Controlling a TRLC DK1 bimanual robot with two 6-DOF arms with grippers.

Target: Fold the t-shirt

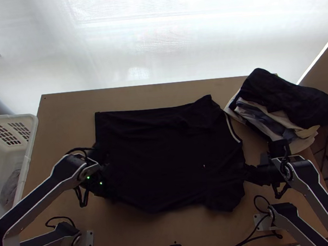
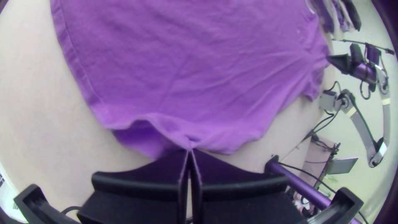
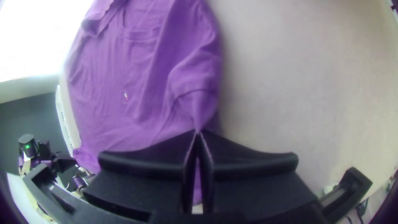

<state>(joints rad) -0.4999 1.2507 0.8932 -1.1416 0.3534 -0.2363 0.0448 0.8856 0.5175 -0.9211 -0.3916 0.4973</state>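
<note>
T-shirt (image 1: 167,155) lies spread on the desk (image 1: 62,128), mid-frame. The left gripper (image 1: 105,185) pinches its lower left edge; the right gripper (image 1: 247,173) pinches its right side.

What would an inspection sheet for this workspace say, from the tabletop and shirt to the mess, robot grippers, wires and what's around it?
Surface: light wooden table, mostly under the shirt in the middle.
Job's things: shirt spread out, not folded into a bundle; some wrinkles.
Clutter: heaped clothes at the far right corner.
Left gripper: shut on the shirt's edge near the hem.
Right gripper: shut on the shirt near a sleeve.
Cables: black cables looped by both arms' bases; nothing seen lying across the shirt.
Surroundings: white basket at the left; white sheet beyond the far edge.
</note>
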